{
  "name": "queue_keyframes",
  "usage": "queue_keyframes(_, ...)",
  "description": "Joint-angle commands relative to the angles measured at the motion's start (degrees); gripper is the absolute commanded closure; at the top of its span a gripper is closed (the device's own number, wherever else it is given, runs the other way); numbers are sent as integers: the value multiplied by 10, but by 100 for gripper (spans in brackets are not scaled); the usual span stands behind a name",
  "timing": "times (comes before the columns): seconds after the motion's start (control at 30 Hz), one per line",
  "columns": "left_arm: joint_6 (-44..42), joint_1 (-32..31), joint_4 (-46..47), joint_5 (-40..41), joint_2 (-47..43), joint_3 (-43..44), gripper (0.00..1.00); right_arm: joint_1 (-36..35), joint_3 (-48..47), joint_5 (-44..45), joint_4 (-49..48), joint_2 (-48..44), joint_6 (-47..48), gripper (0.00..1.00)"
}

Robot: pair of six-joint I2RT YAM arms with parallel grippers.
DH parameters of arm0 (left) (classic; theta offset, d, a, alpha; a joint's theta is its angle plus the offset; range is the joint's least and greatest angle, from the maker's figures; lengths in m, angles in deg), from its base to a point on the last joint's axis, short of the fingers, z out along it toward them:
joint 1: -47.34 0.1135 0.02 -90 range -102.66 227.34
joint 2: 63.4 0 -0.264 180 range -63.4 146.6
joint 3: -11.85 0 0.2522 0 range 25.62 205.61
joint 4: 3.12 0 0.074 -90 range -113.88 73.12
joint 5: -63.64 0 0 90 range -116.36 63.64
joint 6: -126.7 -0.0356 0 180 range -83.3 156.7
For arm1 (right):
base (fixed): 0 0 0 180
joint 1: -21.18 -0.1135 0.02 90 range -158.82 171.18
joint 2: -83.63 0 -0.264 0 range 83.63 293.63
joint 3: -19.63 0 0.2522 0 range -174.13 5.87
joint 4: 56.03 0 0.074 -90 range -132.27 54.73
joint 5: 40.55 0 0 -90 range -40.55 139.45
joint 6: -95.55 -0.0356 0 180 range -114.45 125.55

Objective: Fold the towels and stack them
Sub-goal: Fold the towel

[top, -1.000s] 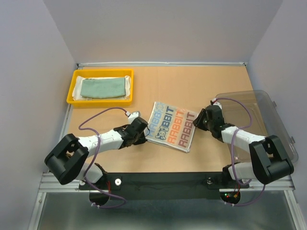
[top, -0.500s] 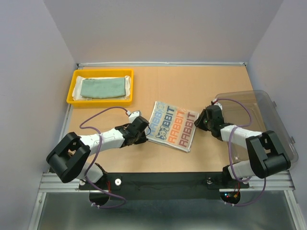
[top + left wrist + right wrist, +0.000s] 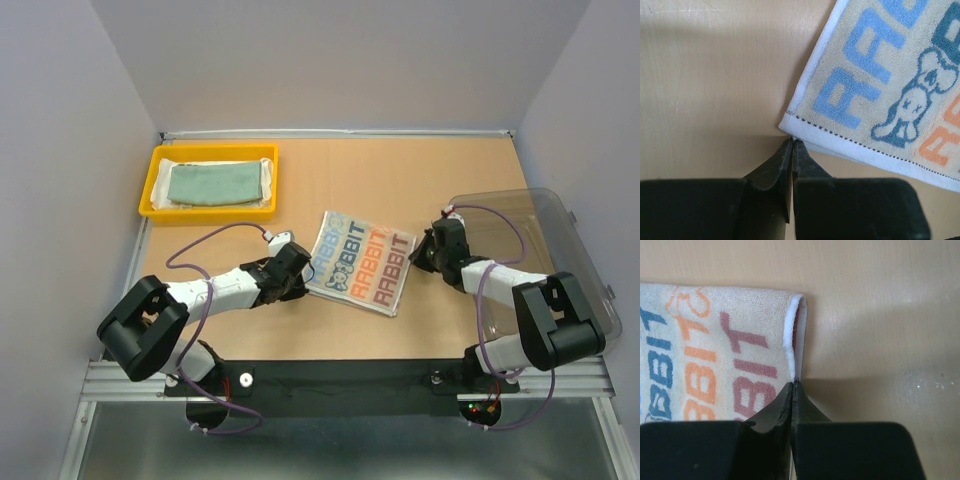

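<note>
A letter-print towel (image 3: 360, 262) lies folded and flat mid-table. It also shows in the left wrist view (image 3: 880, 75) and the right wrist view (image 3: 715, 355). My left gripper (image 3: 301, 274) (image 3: 791, 139) is shut, its tips touching the towel's near-left corner. My right gripper (image 3: 419, 251) (image 3: 794, 382) is shut, its tips touching the towel's folded right edge. No cloth shows between either pair of jaws. A pale teal-green towel (image 3: 213, 183) lies folded on a white towel (image 3: 268, 172) at the back left. The dark green towel is out of view.
The yellow tray (image 3: 150, 198) at the back left holds the teal and white towels. A clear plastic bin (image 3: 565, 250) stands at the right edge, just behind my right arm. Grey walls close in the table on three sides.
My right gripper has slid slightly to the right, and more of the towel's right edge shows. My left gripper has barely moved.
</note>
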Motion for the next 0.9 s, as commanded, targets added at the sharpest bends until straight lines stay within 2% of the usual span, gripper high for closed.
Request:
queue_keyframes(0.0, -1, -3, -69, 6, 27, -13, 92, 15, -23, -5, -28, -7, 24, 99)
queue_keyframes(0.37, -1, -4, -71, 4, 34, -10, 92, 39, -40, -25, -5, -14, 56, 99)
queue_keyframes(0.5, -2, -3, -72, 6, 31, -9, 92, 38, -46, -83, 10, -5, 74, 73)
queue_keyframes(0.57, -3, -3, -76, 10, 23, -7, 91, 38, -46, -115, 18, -21, 84, 66)
queue_keyframes(0.73, -6, -3, -89, 26, -22, 7, 88, 22, -69, -170, 106, -79, 156, 61)
queue_keyframes(0.83, -10, -3, -89, 29, -24, 14, 88, -45, -100, -178, 169, -105, 204, 60)
queue_keyframes(0.87, -11, -3, -88, 30, -21, 14, 88, -100, -110, -157, 181, -105, 216, 60)
